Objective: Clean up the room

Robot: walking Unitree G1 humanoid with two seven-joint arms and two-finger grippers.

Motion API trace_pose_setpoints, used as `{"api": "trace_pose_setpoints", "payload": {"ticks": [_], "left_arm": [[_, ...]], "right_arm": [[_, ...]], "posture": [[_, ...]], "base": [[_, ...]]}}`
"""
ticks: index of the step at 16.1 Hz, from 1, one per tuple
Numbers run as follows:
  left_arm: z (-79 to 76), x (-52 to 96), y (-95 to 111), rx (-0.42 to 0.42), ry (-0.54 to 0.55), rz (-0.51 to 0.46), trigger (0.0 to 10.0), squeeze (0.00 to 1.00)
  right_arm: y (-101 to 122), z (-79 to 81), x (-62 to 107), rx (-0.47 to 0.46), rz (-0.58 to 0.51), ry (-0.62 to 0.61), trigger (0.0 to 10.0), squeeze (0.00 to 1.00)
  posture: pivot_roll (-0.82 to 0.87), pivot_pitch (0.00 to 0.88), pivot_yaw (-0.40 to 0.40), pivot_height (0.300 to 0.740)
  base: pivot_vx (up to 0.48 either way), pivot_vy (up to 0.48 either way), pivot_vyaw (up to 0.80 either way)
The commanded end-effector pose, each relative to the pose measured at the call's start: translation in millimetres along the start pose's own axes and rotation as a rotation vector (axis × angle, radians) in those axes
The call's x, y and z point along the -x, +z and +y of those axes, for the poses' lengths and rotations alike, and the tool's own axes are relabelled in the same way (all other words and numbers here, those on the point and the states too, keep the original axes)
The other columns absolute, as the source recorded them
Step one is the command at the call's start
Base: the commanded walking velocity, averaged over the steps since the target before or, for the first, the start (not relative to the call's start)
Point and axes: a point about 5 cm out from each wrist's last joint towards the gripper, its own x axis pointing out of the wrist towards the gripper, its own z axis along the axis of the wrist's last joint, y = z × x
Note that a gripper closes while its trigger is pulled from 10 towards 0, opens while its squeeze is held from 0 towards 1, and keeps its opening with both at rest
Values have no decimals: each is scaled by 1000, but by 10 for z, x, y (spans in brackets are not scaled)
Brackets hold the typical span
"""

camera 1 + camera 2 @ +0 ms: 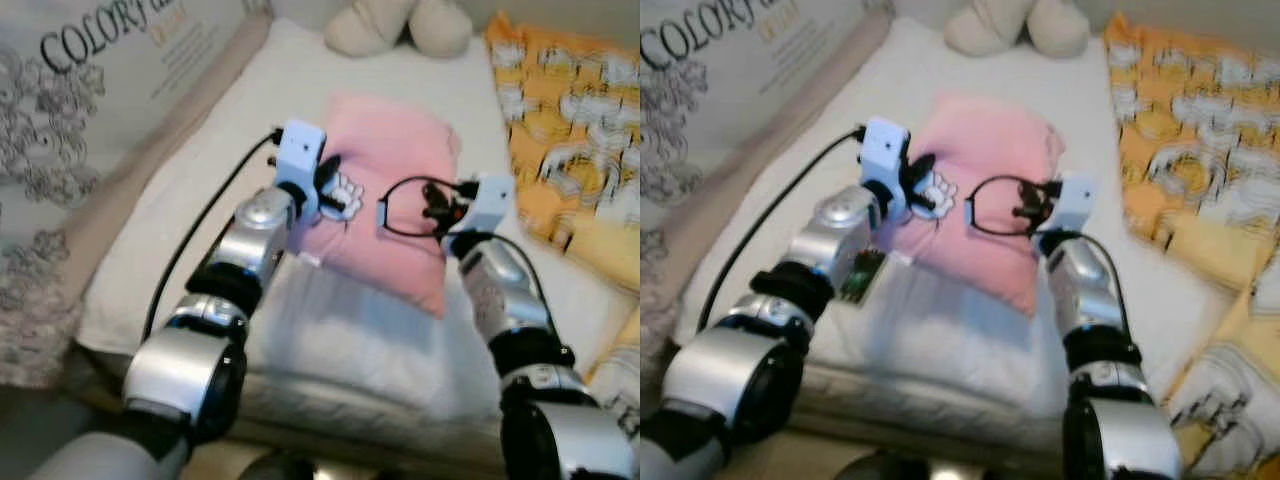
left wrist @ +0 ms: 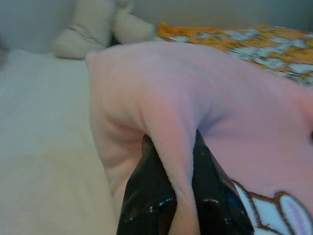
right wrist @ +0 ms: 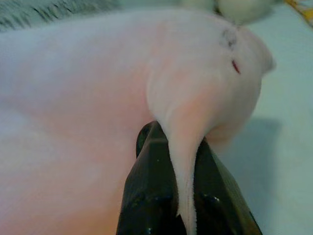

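A pink pillow with a white cartoon patch is held tilted above the white bed. My left gripper is shut on the pillow's left edge; in the left wrist view a fold of pink fabric is pinched between the black fingers. At the pillow's right edge my right gripper is shut on it too, and in the right wrist view a pink corner is clamped between its fingers.
A beige plush toy sits at the head of the bed. An orange patterned blanket covers the right side. A printed fabric panel with lettering stands along the left. The bed's near edge is just below my arms.
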Motion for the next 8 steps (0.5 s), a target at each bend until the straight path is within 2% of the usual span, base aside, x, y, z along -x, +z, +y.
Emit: {"api": "trace_pose_setpoints", "payload": {"ticks": [1, 4, 8], "left_arm": [[178, 33, 156, -12, 88, -72, 10000, 0], [182, 38, 129, -7, 111, -70, 10000, 0], [111, 21, 101, 3, 97, -63, 10000, 0]], "right_arm": [[4, -92, 39, 9, -1, -44, 10000, 0], [-18, -100, 62, 29, 15, -30, 10000, 0], [24, -114, 66, 26, -5, -31, 10000, 0]], "posture": [[45, 0, 13, 740], [41, 0, 9, 740], [39, 0, 9, 740]], "base": [[0, 480, 0], [0, 480, 0], [0, 480, 0]]}}
